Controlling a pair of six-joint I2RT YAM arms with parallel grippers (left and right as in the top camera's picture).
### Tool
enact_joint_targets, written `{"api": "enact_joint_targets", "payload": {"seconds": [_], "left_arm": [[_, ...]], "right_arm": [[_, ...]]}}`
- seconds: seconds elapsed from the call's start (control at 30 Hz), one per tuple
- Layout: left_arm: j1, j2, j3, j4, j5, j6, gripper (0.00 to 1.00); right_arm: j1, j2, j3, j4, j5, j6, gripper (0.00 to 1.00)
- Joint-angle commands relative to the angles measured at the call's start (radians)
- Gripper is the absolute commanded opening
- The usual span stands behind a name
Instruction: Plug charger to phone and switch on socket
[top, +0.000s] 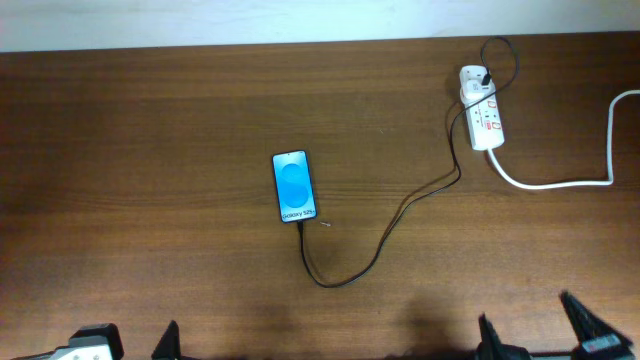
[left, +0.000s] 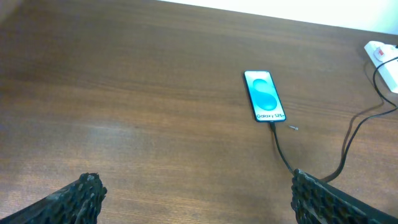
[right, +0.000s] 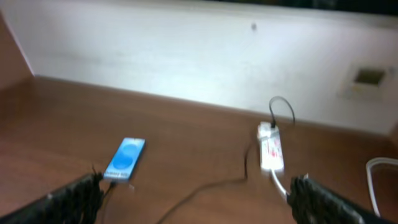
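The phone lies flat mid-table, blue screen lit; it also shows in the left wrist view and the right wrist view. The black charger cable runs from the phone's near end in a loop to its plug in the white socket strip at the back right. The strip also shows in the right wrist view. My left gripper is open and empty at the table's front left. My right gripper is open and empty at the front right. Both are far from the phone.
The strip's thick white cord curves right and off the table's right edge. A tiny pale speck lies beside the phone's near end. A white wall runs along the table's far edge.
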Motion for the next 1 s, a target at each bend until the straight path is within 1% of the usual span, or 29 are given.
{"api": "enact_joint_targets", "payload": {"seconds": [0.0, 0.13, 0.33, 0.37, 0.4, 0.47, 0.53, 0.63, 0.73, 0.97], "left_arm": [[-0.005, -0.005, -0.002, 0.002, -0.009, -0.01, 0.99], [-0.005, -0.005, -0.002, 0.002, -0.009, -0.01, 0.99], [-0.005, -0.005, -0.002, 0.002, -0.009, -0.01, 0.99], [-0.005, -0.005, -0.002, 0.002, -0.009, -0.01, 0.99], [-0.005, -0.005, -0.002, 0.002, -0.009, -0.01, 0.99], [-0.005, -0.005, -0.002, 0.002, -0.009, -0.01, 0.99], [-0.005, -0.005, -0.002, 0.002, -0.009, -0.01, 0.99], [-0.005, -0.005, -0.002, 0.002, -0.009, -0.01, 0.99], [-0.005, -0.005, -0.002, 0.002, -0.009, -0.01, 0.99], [-0.005, -0.005, -0.002, 0.002, -0.009, -0.01, 0.99]], "right_arm": [[0.039, -0.056, -0.183, 0.153, -0.001, -0.007, 0.98], [0.037, -0.106, -0.396, 0.398, -0.001, -0.007, 0.98], [0.038, -0.207, -0.762, 0.846, -0.001, -0.006, 0.98], [0.037, -0.204, -0.837, 0.948, 0.0, 0.016, 0.98], [0.037, -0.206, -0.869, 0.985, 0.018, 0.042, 0.98], [0.038, -0.206, -0.925, 1.049, 0.081, 0.114, 0.98], [0.039, -0.206, -0.977, 1.106, 0.148, 0.152, 0.98], [0.04, -0.206, -1.043, 1.17, 0.232, 0.151, 0.98], [0.04, -0.206, -1.076, 1.176, 0.282, 0.151, 0.98], [0.04, -0.206, -1.176, 1.232, 0.314, 0.152, 0.98]]}}
